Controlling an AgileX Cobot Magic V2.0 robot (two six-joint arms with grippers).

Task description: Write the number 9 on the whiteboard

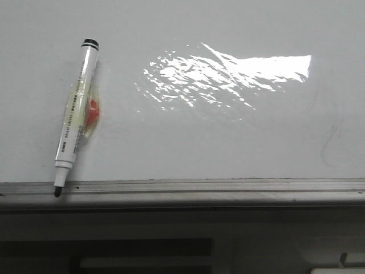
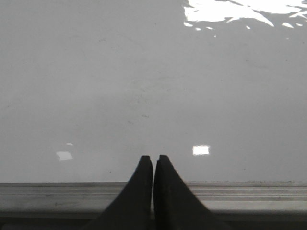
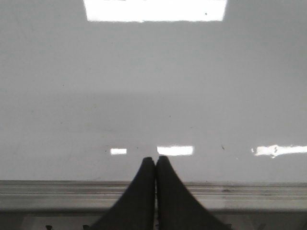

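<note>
Glossy whiteboard (image 1: 239, 137) has no 9 yet — marker (image 1: 75, 117) waits uncapped at 9 o'clock; left gripper (image 2: 153, 160) and right gripper (image 3: 155, 160) closed, empty.

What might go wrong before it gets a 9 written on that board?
The marker lies on the whiteboard with its tip over the bottom edge strip; a clumsy grab might nudge it off. Both grippers, left and right, are shut and empty, so they must open first. Glare could make the board hard to see.
</note>
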